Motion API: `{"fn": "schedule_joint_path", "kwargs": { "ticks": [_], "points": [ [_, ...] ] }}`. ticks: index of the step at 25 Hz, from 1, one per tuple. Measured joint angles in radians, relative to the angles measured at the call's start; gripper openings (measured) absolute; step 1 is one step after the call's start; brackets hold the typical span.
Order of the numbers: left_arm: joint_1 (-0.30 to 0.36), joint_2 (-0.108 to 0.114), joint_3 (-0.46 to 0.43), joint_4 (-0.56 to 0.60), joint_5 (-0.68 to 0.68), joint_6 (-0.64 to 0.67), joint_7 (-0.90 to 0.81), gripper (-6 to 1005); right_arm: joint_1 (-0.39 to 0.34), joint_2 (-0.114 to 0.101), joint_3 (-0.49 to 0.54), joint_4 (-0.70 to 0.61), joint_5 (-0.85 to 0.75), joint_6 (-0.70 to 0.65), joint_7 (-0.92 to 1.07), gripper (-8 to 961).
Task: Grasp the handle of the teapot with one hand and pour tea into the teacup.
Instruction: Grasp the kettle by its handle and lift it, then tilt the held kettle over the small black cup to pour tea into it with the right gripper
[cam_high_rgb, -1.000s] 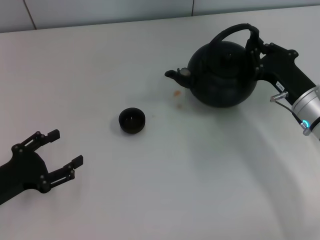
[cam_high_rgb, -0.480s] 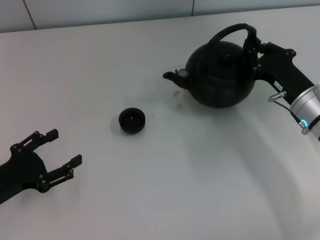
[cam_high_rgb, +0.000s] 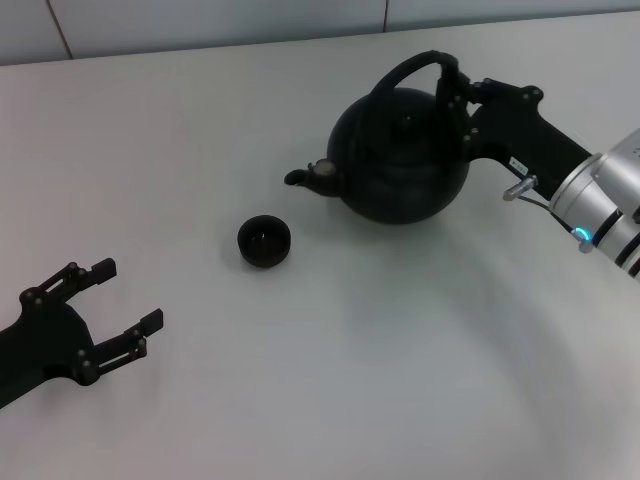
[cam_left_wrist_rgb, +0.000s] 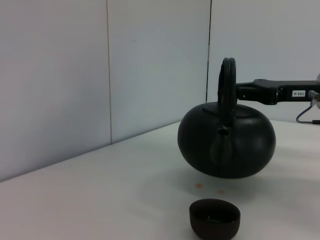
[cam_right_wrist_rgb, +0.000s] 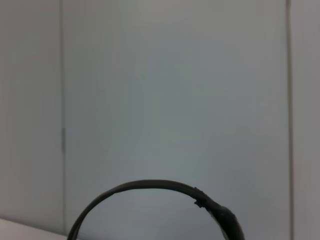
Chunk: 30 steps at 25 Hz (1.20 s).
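Observation:
The round black teapot (cam_high_rgb: 400, 155) hangs above the white table, spout pointing left toward the teacup; the left wrist view shows the teapot (cam_left_wrist_rgb: 235, 140) lifted clear of the surface. My right gripper (cam_high_rgb: 455, 95) is shut on the thick right side of the arched handle (cam_high_rgb: 415, 65); the right wrist view shows only the handle (cam_right_wrist_rgb: 150, 192) against the wall. The small black teacup (cam_high_rgb: 264, 241) stands left of and below the spout, and appears as the teacup (cam_left_wrist_rgb: 214, 219) in the left wrist view. My left gripper (cam_high_rgb: 125, 300) rests open at the near left.
Two small brown spots (cam_left_wrist_rgb: 200, 186) mark the white table (cam_high_rgb: 330, 380) under the teapot. A grey panelled wall (cam_high_rgb: 220, 20) runs along the table's far edge.
The right gripper has carried the teapot left, toward the teacup, and its spout now sits close to the cup. The left arm has not moved.

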Motion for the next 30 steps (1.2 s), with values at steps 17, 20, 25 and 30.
{"fn": "schedule_joint_path", "kwargs": {
  "ticks": [17, 20, 25, 30],
  "points": [
    [-0.002, 0.0, -0.007, 0.0, 0.0, 0.0, 0.0, 852, 0.03, 0.002, -0.046, -0.043, -0.015, 0.001, 0.006, 90],
    [-0.002, 0.0, -0.011, 0.0, 0.0, 0.0, 0.0, 852, 0.035, 0.002, -0.047, -0.059, -0.022, 0.001, 0.002, 90],
    [-0.004, 0.0, -0.014, 0.0, 0.0, 0.0, 0.0, 852, 0.05, 0.003, -0.08, -0.087, -0.024, -0.002, -0.014, 90],
    [-0.006, 0.0, -0.014, 0.0, 0.0, -0.001, 0.0, 852, 0.063, 0.004, -0.112, -0.094, -0.025, -0.003, -0.051, 91]
  ]
}}
